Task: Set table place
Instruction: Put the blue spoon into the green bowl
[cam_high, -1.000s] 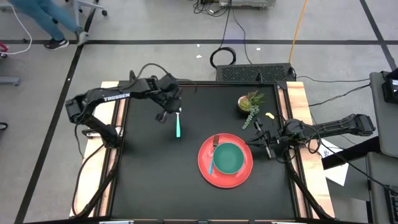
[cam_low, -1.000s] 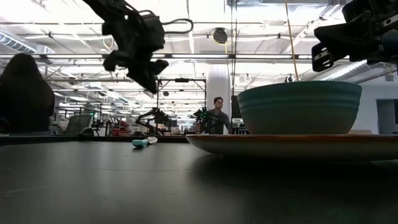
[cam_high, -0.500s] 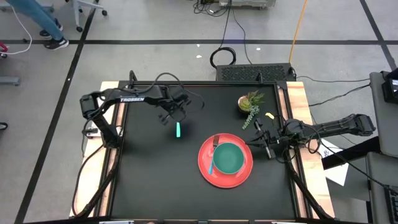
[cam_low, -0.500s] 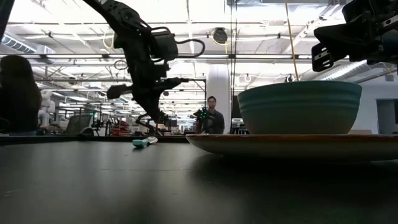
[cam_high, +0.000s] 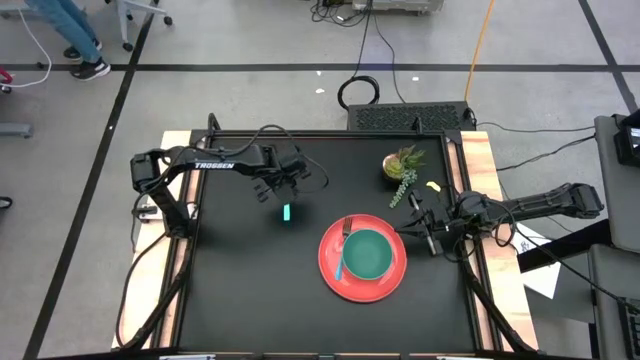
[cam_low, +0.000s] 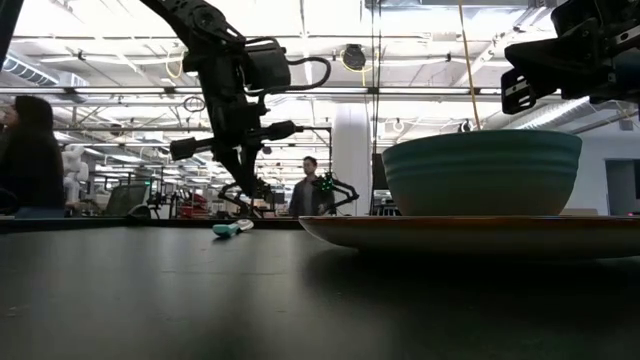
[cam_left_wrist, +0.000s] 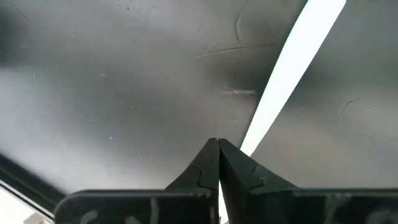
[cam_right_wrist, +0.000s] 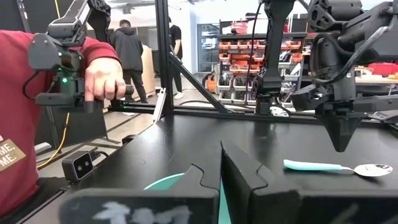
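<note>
Spoon (cam_high: 286, 212) lies on the table (cam_high: 240, 290) under the left gripper (cam_high: 287, 187) (fingers pressed together, empty).

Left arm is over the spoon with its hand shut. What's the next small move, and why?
Probably open the left hand and lower it onto the spoon. The hand is shut and hangs above one end of the spoon, which lies flat, apart from the red plate. The right hand waits beside the plate.
</note>
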